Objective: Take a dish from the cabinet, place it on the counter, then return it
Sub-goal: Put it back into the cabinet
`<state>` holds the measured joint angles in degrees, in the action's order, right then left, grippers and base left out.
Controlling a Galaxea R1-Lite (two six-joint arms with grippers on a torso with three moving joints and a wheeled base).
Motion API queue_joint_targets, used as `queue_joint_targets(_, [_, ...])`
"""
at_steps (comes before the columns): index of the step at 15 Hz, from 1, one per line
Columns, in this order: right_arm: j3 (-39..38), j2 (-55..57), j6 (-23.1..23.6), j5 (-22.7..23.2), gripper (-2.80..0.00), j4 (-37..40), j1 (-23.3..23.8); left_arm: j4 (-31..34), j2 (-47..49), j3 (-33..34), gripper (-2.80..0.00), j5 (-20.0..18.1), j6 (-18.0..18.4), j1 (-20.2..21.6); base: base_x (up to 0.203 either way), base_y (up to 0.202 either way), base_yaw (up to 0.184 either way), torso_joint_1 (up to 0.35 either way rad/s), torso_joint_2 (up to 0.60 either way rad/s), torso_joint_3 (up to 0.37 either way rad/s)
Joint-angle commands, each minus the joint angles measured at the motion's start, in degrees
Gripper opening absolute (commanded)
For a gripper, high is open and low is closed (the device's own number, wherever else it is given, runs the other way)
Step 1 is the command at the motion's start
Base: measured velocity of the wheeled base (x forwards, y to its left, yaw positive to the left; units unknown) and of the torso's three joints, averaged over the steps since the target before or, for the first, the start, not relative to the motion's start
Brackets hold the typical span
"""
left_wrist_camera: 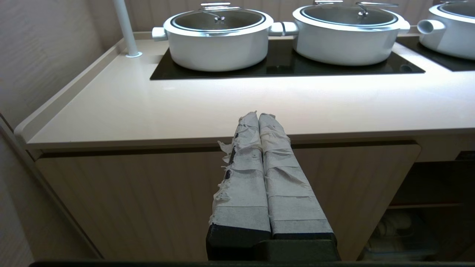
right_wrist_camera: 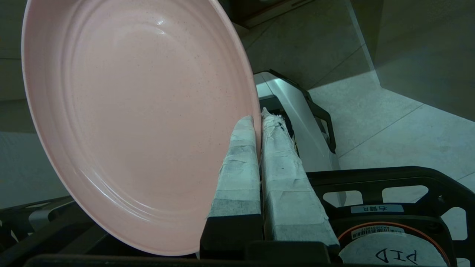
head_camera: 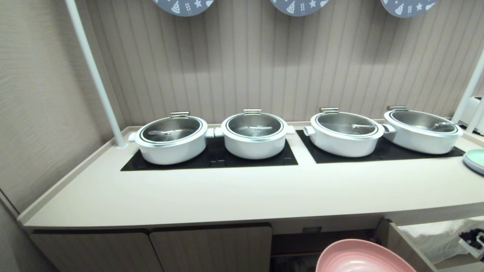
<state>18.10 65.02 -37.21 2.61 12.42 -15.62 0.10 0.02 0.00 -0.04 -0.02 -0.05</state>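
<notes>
Progress looks to be roughly at the first third: the dish (right_wrist_camera: pixel 141 122), a pink plate, is out of the cabinet (head_camera: pixel 325 241) and pinched at its rim by the right gripper (right_wrist_camera: pixel 258 118), whose taped fingers are closed tight on the edge, one on each face. In the head view the plate shows only as a pink arc at the bottom edge, below and in front of the counter (head_camera: pixel 227 196), just before the open compartment with its small dark label. So the fetching seems done, while setting the dish on the counter is not yet done, and the return to the shelf is left after that. The left gripper (left_wrist_camera: pixel 258 115) hangs idle before the counter's front edge, its wrapped fingers pressed together on nothing. By count: one pink dish; four white pots (head_camera: pixel 172 139) with glass lids, two on each of the two black hob panels (head_camera: pixel 211 160); two closed fluted doors (head_camera: pixel 211 247) left of the open compartment; a small stack of pale green plates (head_camera: pixel 475 160) at the counter's far right, its number unclear; three blue patterned discs (head_camera: pixel 298 5) cut off along the wall's top; and white posts rising at either end of the counter.
</notes>
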Motion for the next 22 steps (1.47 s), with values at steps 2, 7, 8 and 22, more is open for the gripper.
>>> queue_joint_targets(2, [0.0,0.28,-0.24,0.03,-2.8,-0.04,-0.03,-0.01,-0.02,0.0,-2.8,0.03,0.01,0.05,0.0,0.0,0.0,0.0,0.0,0.0])
queue_joint_targets(7, [0.08,0.1,-0.41,0.11,-2.8,-0.21,-0.03,-0.01,-0.02,0.0,-2.8,-0.04,-0.05,0.04,0.0,0.0,0.0,0.0,0.0,0.0])
queue_joint_targets(8, [0.01,0.02,-0.41,0.11,-2.8,-0.19,-0.12,-0.02,-0.02,0.0,-2.8,0.04,-0.06,0.05,0.0,0.0,0.0,0.0,0.0,0.0])
queue_joint_targets(22, [0.09,0.81,-2.08,0.29,-2.8,-0.21,-0.56,-0.05,-0.02,0.0,-2.8,-0.01,-0.03,-0.03,0.0,0.0,0.0,0.0,0.0,0.0])
